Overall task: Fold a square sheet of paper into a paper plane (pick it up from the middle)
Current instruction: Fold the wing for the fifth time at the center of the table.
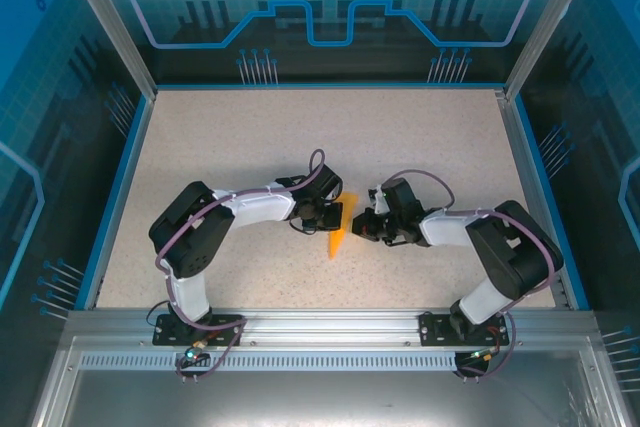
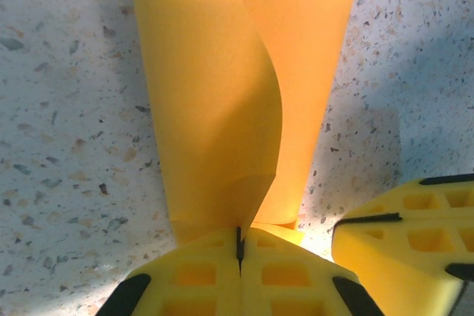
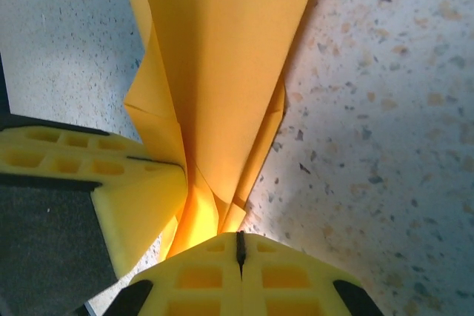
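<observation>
In the top view, the paper plane (image 1: 340,230) lies as a narrow orange wedge on the speckled table (image 1: 300,137). The left gripper (image 1: 330,217) is against its left side and the right gripper (image 1: 360,227) against its right. We judge that a crease is being set, so we would move both arms evenly and low, lest the thin sheet twist or tear. The blue rim (image 1: 120,187) and the metal rail (image 1: 320,322) sit well away from the paper and hinder nothing.

In the left wrist view, the left gripper (image 2: 238,251) is closed, pinching the near end of the paper plane (image 2: 215,94). One layer curls over another rather than lying flat, and we would press that bulge down before sharpening any fold. A finger (image 2: 404,234) of the right gripper sits just right of the pinched end, near enough to bump.

In the right wrist view, the right gripper (image 3: 238,251) is closed just beside the narrow end of the paper plane (image 3: 222,57), whose layers fan loosely. The left gripper's finger (image 3: 111,183) touches the paper's left edge, so we think the two claws are each other's main obstacle
</observation>
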Robot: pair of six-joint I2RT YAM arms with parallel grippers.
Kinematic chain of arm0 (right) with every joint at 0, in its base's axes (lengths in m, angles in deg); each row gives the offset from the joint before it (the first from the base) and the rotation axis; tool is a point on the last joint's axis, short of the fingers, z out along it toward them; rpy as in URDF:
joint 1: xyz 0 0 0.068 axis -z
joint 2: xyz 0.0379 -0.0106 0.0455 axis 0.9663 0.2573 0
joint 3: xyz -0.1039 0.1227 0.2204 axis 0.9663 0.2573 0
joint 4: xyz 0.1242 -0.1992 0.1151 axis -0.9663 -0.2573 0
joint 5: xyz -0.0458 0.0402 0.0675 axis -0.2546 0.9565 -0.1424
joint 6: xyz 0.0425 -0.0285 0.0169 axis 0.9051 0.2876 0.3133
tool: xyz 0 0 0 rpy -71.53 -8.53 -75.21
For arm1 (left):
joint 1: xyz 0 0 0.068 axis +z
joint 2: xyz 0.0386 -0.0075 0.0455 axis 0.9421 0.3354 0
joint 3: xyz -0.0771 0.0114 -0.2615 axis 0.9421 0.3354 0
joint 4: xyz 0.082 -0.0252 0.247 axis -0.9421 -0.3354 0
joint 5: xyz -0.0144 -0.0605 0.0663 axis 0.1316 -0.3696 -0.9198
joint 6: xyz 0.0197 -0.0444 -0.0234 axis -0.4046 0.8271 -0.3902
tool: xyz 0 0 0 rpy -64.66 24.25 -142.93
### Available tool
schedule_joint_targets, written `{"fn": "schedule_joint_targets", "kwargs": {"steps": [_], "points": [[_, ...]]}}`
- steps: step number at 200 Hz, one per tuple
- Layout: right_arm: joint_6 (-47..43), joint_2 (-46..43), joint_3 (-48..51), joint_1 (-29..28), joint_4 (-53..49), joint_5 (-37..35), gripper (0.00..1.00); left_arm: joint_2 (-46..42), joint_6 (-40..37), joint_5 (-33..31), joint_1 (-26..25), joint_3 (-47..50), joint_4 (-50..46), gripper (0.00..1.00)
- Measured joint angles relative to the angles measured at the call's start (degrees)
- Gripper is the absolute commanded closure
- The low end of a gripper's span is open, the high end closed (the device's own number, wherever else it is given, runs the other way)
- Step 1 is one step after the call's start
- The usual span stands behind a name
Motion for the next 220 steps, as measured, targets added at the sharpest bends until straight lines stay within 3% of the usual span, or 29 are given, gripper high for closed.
{"fn": "schedule_joint_targets", "kwargs": {"steps": [220], "points": [[2.51,5.05,-1.07,1.40,2.69,4.57,1.00,3.63,0.98,3.13,-0.02,-3.43,1.73,1.00]]}}
